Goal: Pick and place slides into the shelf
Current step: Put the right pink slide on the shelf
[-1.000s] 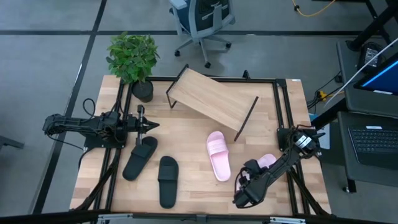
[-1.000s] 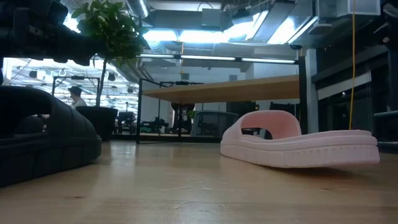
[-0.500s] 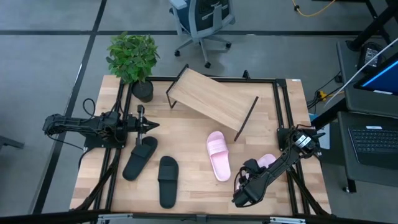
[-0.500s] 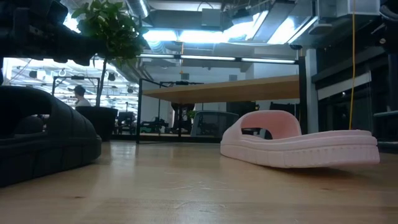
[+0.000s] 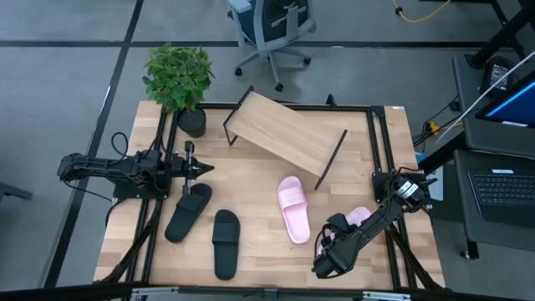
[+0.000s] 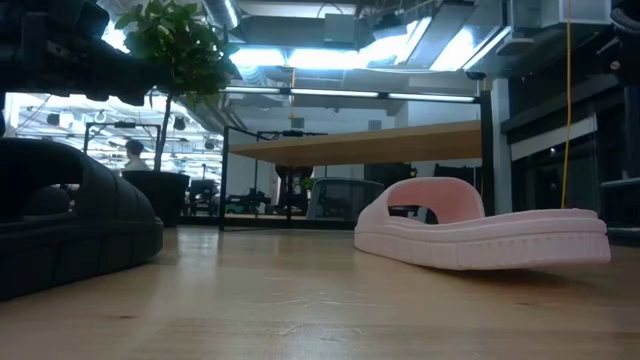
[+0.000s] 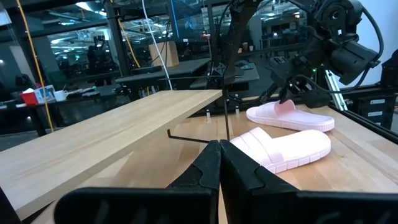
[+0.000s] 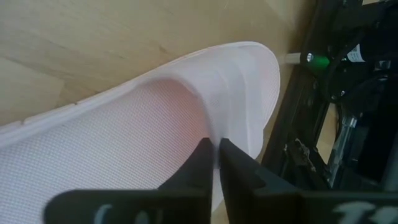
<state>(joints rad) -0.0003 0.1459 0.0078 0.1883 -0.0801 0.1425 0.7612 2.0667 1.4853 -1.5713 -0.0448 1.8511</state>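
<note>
Two black slides (image 5: 188, 211) (image 5: 225, 242) lie on their soles at the table's near left. One pink slide (image 5: 292, 209) lies in the middle, below the slanted wooden shelf (image 5: 284, 136). The second pink slide (image 5: 359, 217) lies near the right edge, partly under my right arm. My right gripper (image 5: 341, 226) is shut and points down at this slide's strap (image 8: 205, 106). My left gripper (image 5: 203, 170) is shut and empty at the left, above the table and pointing right. My right gripper's shut fingertips (image 8: 214, 146) stand right at the strap (image 8: 239, 109) of the right pink slide, coming from above. I cannot tell whether they touch it. The slide lies flat on the table.
A potted plant (image 5: 180, 84) stands at the far left corner. Black frame rails (image 5: 380, 150) run along the table's edges, close beside the right pink slide. An office chair (image 5: 272, 29) stands behind the table.
</note>
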